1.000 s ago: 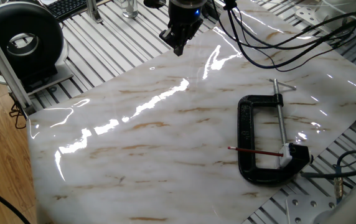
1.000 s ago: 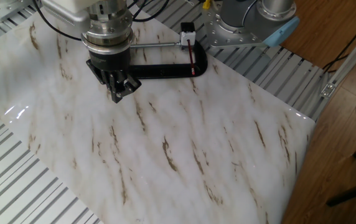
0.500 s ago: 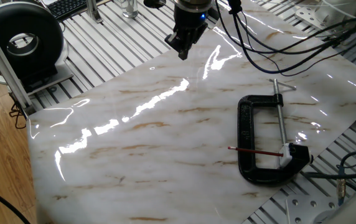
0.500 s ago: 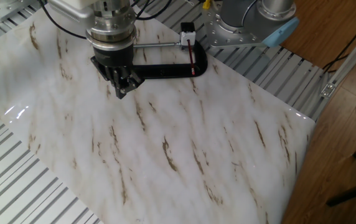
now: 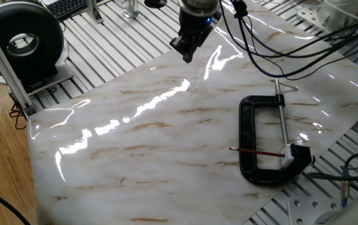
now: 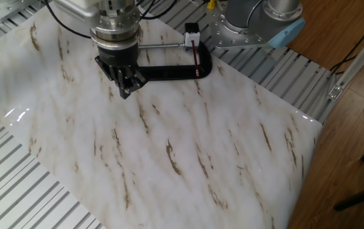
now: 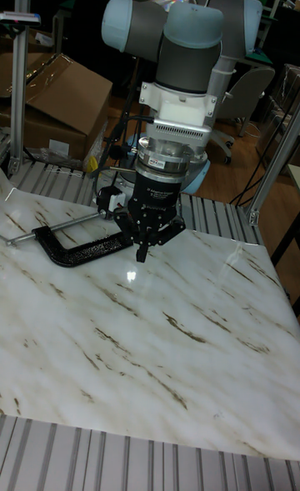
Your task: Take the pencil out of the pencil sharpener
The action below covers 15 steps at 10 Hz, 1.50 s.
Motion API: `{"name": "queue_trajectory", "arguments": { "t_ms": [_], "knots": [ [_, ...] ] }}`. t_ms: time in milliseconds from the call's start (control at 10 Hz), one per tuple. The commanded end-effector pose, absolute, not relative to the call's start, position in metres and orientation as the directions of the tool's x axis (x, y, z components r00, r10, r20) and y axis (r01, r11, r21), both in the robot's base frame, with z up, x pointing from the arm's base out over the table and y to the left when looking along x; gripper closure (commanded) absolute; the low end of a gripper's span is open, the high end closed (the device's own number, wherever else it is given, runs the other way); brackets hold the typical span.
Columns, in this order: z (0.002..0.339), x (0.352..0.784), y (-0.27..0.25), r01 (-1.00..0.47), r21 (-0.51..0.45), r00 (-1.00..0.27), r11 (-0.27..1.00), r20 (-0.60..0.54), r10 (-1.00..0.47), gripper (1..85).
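Over the last second, the gripper (image 5: 188,55) shifted slightly toward 3 o'clock in one fixed view, and toward 2 o'clock in the other fixed view (image 6: 125,91), drawing nearer the black clamp (image 6: 169,71). Its fingers looked closed together.

You see a glossy marble-patterned desk (image 5: 166,137), smooth and glaring; a matt black metal clamp (image 5: 249,150); a white plastic pencil sharpener (image 5: 289,152); ribbed aluminium rails (image 5: 104,44).
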State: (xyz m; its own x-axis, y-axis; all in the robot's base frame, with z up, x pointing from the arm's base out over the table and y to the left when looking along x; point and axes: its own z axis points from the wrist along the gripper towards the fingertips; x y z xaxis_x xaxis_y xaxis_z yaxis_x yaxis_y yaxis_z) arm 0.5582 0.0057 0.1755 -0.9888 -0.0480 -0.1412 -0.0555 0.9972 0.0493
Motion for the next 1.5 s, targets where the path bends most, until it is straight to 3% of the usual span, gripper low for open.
{"name": "queue_trajectory", "arguments": {
  "t_ms": [0, 400, 500, 700, 1400],
  "knots": [
    [0.176, 0.563, 0.016, -0.139, 0.077, -0.978, 0.987, -0.169, -0.125, 84.7],
    [0.174, 0.557, -0.003, -0.180, 0.002, -0.974, 0.984, -0.137, -0.178, 84.7],
    [0.175, 0.561, 0.000, -0.161, 0.016, -0.975, 0.987, -0.156, -0.156, 84.7],
    [0.173, 0.543, 0.006, -0.111, 0.051, -0.990, 0.992, -0.088, -0.107, 84.7],
    [0.151, 0.458, 0.028, -0.188, 0.088, -0.965, 0.978, -0.200, -0.168, 84.7]
  ]
}}
